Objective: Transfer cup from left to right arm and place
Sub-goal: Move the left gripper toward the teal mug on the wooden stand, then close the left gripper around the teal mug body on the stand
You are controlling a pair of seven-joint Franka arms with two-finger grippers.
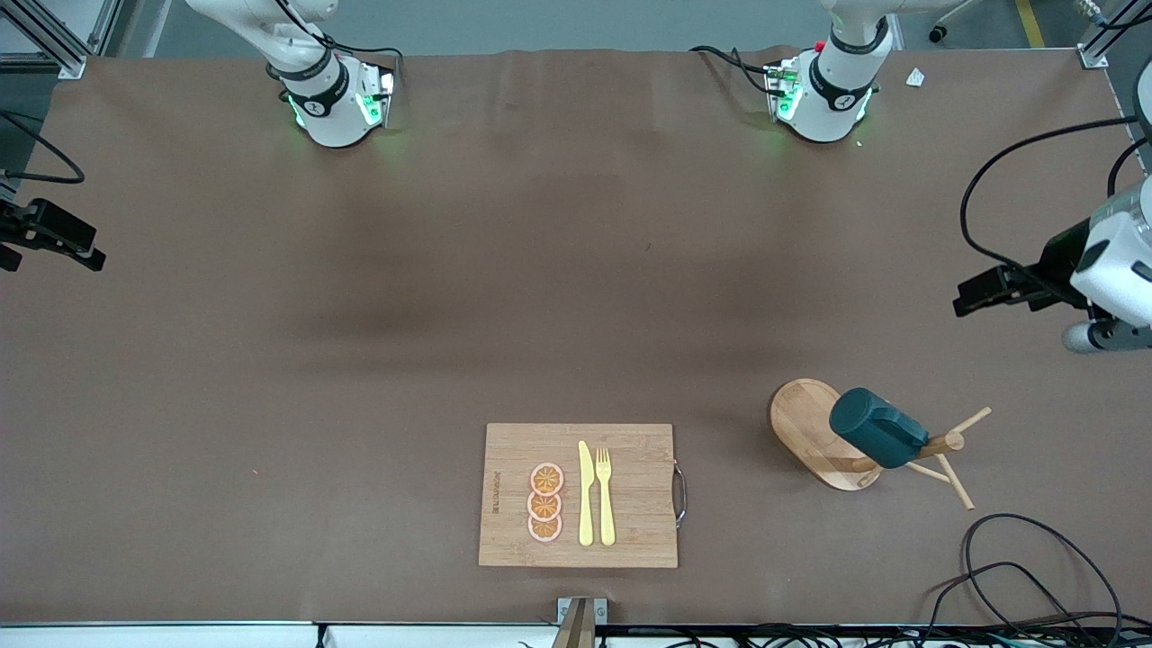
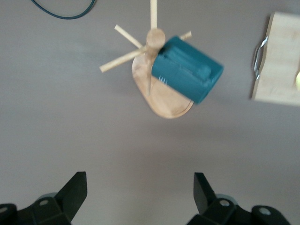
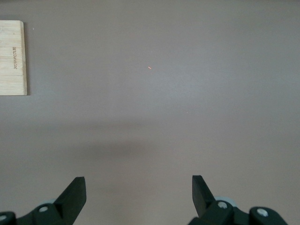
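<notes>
— Where's the cup (image 1: 877, 427)?
— Hung tilted on the wooden peg rack (image 1: 832, 436), at about three o'clock from the cutting board (image 1: 578, 495) on the counter (image 1: 360, 360).
— And the pincers?
— Left pincer (image 2: 140, 194) spread wide over bare counter near the rack — right pincer (image 3: 138, 194) likewise spread, holding nothing.

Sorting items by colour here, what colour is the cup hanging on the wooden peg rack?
Dark teal-green cylindrical cup; clearest in the left wrist view.
</notes>
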